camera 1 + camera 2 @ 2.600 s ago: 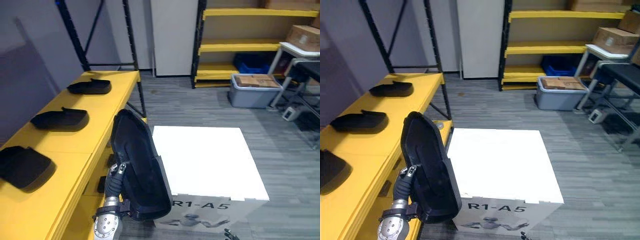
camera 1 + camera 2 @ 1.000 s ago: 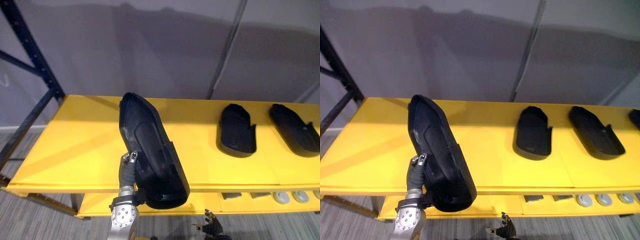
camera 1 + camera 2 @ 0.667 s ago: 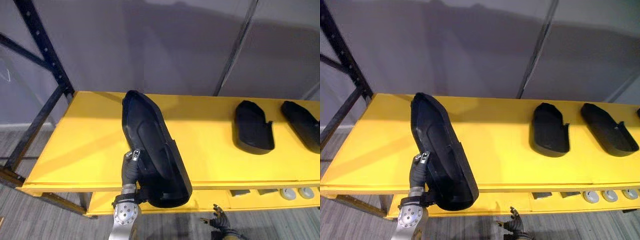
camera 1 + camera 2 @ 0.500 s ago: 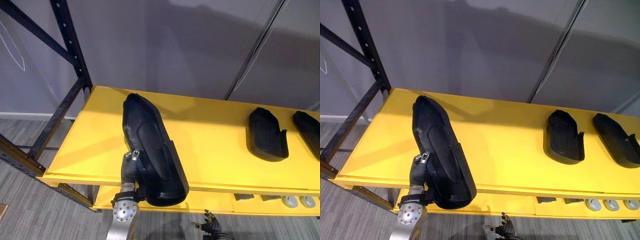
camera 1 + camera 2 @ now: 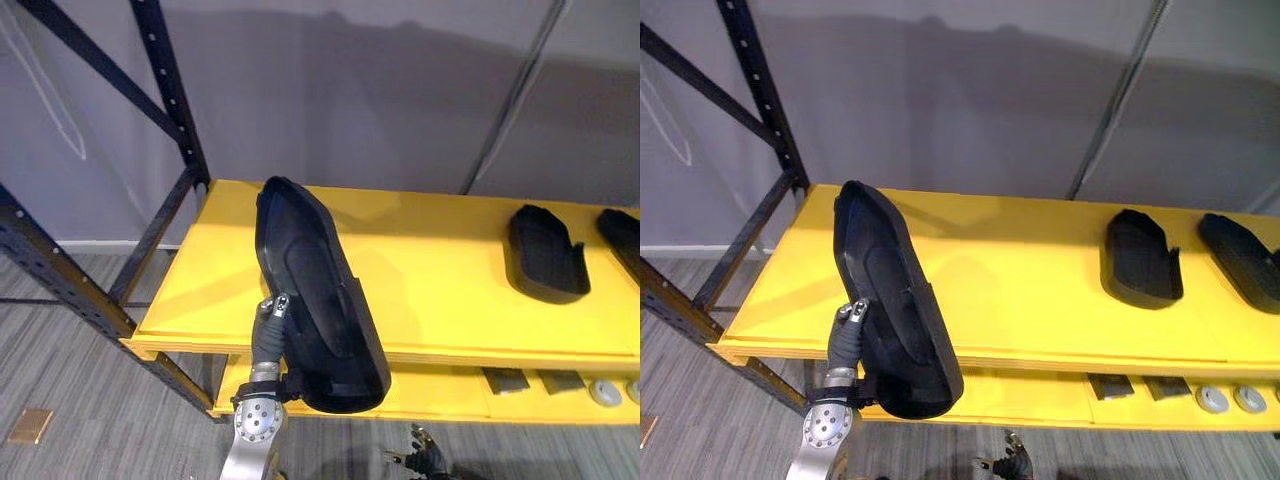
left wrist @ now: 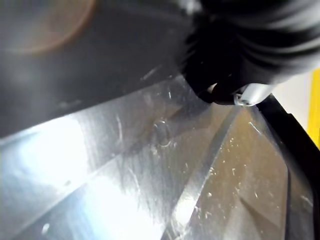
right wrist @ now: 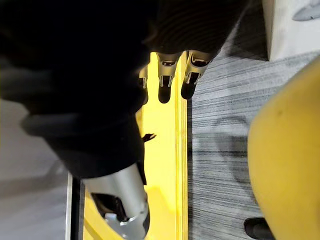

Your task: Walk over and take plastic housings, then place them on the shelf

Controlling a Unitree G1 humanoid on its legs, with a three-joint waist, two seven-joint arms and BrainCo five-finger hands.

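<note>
The left robot hand pinches a black housing by the yellow shelf holding other housings; right robot hand relaxed.

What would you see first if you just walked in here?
The big black plastic shell catches the eye first, tilted up on end in the robot's left hand, in front of the left part of the bright yellow shelf. Next comes another black shell, lying flat on the shelf further right.
</note>
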